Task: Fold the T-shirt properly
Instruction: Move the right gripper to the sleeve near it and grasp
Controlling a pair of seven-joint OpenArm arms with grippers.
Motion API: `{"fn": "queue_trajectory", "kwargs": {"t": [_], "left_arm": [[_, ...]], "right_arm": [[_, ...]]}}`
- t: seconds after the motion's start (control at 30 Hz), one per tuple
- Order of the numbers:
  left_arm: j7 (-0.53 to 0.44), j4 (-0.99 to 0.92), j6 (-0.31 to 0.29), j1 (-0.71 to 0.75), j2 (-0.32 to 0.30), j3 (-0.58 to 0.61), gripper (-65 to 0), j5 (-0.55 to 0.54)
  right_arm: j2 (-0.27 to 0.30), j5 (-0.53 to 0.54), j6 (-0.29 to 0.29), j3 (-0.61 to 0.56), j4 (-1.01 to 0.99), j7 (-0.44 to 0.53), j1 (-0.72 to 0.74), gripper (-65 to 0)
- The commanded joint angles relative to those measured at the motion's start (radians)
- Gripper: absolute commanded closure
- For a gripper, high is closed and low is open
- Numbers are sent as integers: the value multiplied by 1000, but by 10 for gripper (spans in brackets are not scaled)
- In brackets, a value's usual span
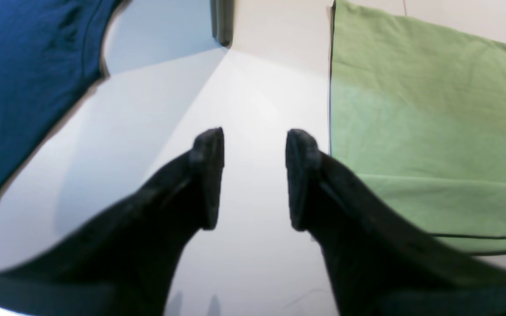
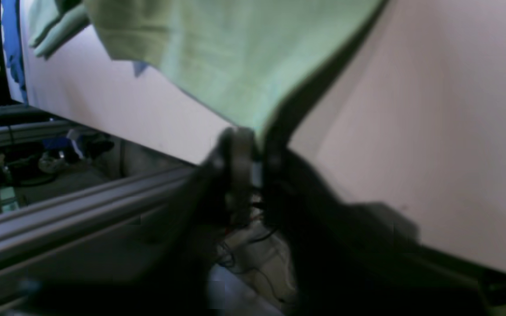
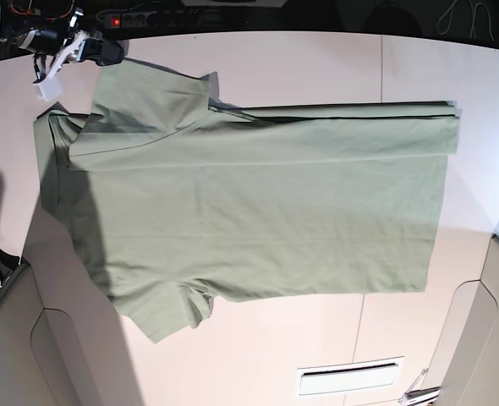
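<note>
The pale sage-green T-shirt lies flat on the white table, collar end to the left and hem to the right. Its far long side is folded over in a strip. My right gripper is shut on an edge of the shirt at the table's far edge, and the fabric hangs lifted from it. In the base view it sits at the top left by the upper sleeve. My left gripper is open and empty above bare table, just left of the shirt's seamed edge. It does not show in the base view.
A dark blue cloth lies to the left of my left gripper, and a dark post stands beyond it. An aluminium frame rail and cables run below the table edge. A slot is cut into the near table surface.
</note>
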Motion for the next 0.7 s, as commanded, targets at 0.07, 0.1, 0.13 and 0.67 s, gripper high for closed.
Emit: {"fn": "queue_trajectory", "kwargs": {"t": [0.07,0.1,0.13,0.67], "left_arm": [[-17,13,-6,-2,-28,-9,-261,-14],[-18,13,-6,-2,-28,-9,-261,-14],[-18,13,-6,-2,-28,-9,-261,-14],[-18,13,-6,-2,-28,-9,-261,2]], "right_arm": [[11,39,7,6,13,1,21,0],[11,45,7,6,13,0,34,0],[11,53,7,6,14,0,47,0],[11,20,33,-138,16,79,377,0]]}}
